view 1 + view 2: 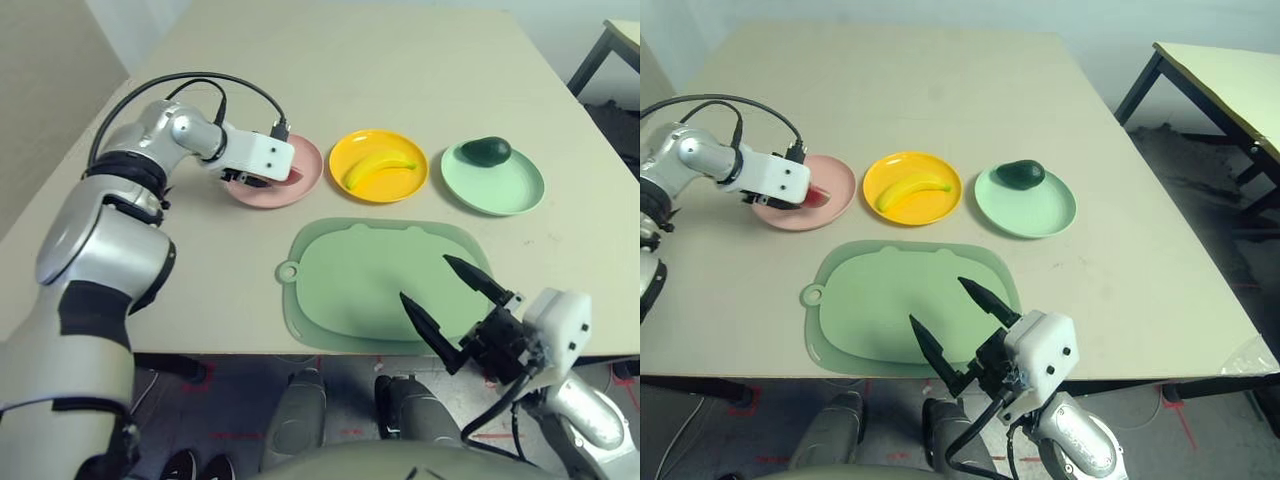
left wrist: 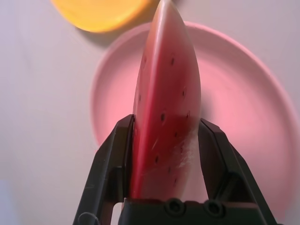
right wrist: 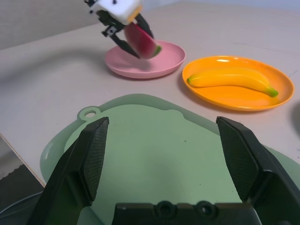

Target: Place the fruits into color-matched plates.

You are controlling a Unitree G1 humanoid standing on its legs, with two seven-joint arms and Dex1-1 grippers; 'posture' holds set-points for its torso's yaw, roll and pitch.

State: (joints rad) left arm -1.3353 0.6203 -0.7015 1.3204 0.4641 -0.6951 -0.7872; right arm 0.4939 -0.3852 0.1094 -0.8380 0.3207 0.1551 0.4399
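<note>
The red watermelon wedge (image 2: 166, 108) with green rind is clamped upright between my left gripper's (image 1: 262, 180) two fingers, held just above the pale pink plate (image 1: 308, 160) at the left of the row. The yellow banana (image 1: 380, 166) lies in the yellow plate (image 1: 355, 147) in the middle. On the right, the dark green avocado (image 1: 486, 150) rests at the far side of the mint green plate (image 1: 500, 190). My right gripper (image 1: 425, 277) stands open and holds nothing, hovering over the near right part of the green mat.
A pale green rounded mat (image 1: 350, 280) with a handle hole lies in front of the plates, reaching the table's near edge. Black cables loop over my left forearm. A second table (image 1: 1220, 70) stands off to the right.
</note>
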